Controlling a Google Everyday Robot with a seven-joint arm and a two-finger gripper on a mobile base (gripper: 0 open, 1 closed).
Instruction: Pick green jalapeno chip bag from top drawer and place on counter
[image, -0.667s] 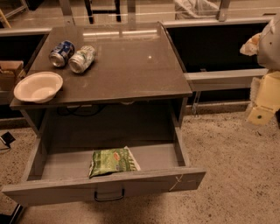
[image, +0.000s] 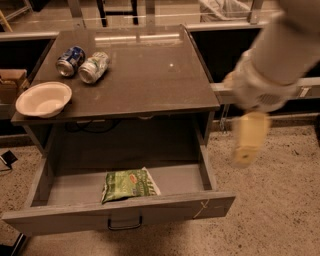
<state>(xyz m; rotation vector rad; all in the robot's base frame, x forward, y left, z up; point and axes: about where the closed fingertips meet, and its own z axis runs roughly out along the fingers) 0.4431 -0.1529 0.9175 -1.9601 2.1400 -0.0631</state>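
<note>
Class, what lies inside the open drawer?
Only the chip bag, near the front; the rear is shadowed under the counter. The gripper hangs right of the drawer, outside it.

Counter (image: 150, 75): left can (image: 70, 60), right can (image: 94, 67) side by side at 10 o'clock; bowl (image: 44, 98) at 8 o'clock. Drawer (image: 165, 207) open below, at 6 o'clock. Bag (image: 127, 185) in drawer, front middle. Gripper (image: 248, 142) at 4 o'clock, off counter, right of drawer.
</note>
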